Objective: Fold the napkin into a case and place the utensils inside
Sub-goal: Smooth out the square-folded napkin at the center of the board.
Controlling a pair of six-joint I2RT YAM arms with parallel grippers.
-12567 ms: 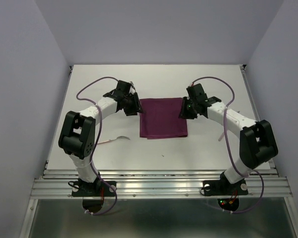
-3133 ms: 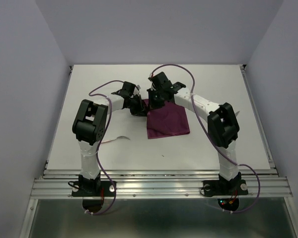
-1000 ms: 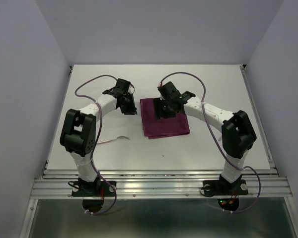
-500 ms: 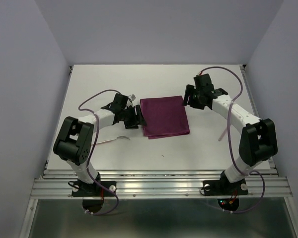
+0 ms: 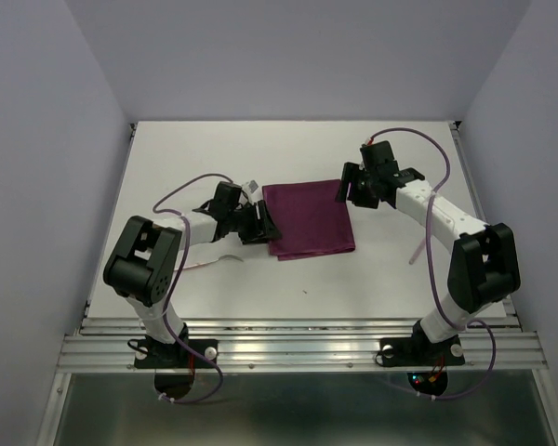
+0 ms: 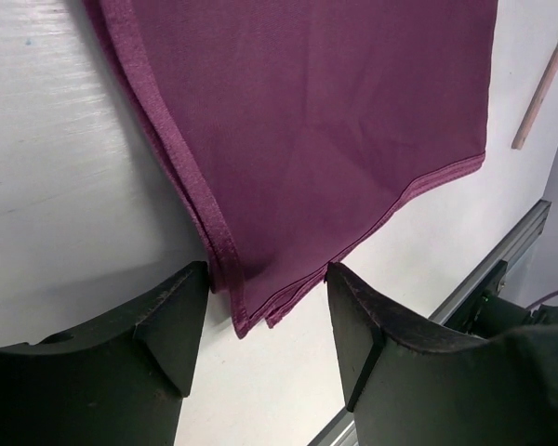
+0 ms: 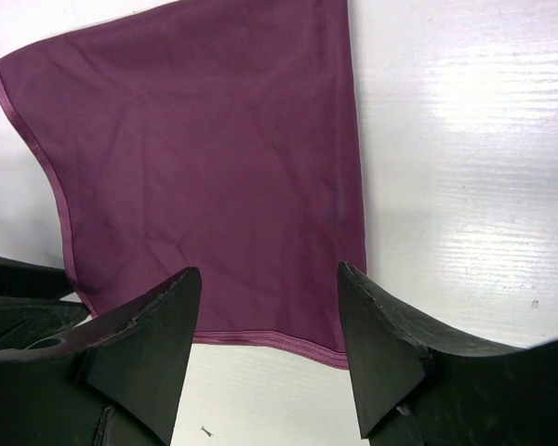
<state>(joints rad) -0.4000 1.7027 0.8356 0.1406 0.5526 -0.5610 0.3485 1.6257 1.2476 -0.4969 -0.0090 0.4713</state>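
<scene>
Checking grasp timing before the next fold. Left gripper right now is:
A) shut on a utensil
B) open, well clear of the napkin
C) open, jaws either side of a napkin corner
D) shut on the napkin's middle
C: the left wrist view shows the left gripper with jaws apart and a corner of the napkin lying flat between them, not pinched.

Left gripper (image 6: 265,279) jaws wide apart; right gripper (image 7: 270,276) jaws wide apart.

On 1 white table (image 5: 167,167): 1 burgundy napkin (image 5: 307,218), 2 pink-handled utensils (image 5: 417,249), and 2 robot arms (image 5: 428,209), with 1 left gripper (image 5: 268,228) and 1 right gripper (image 5: 344,190).
</scene>
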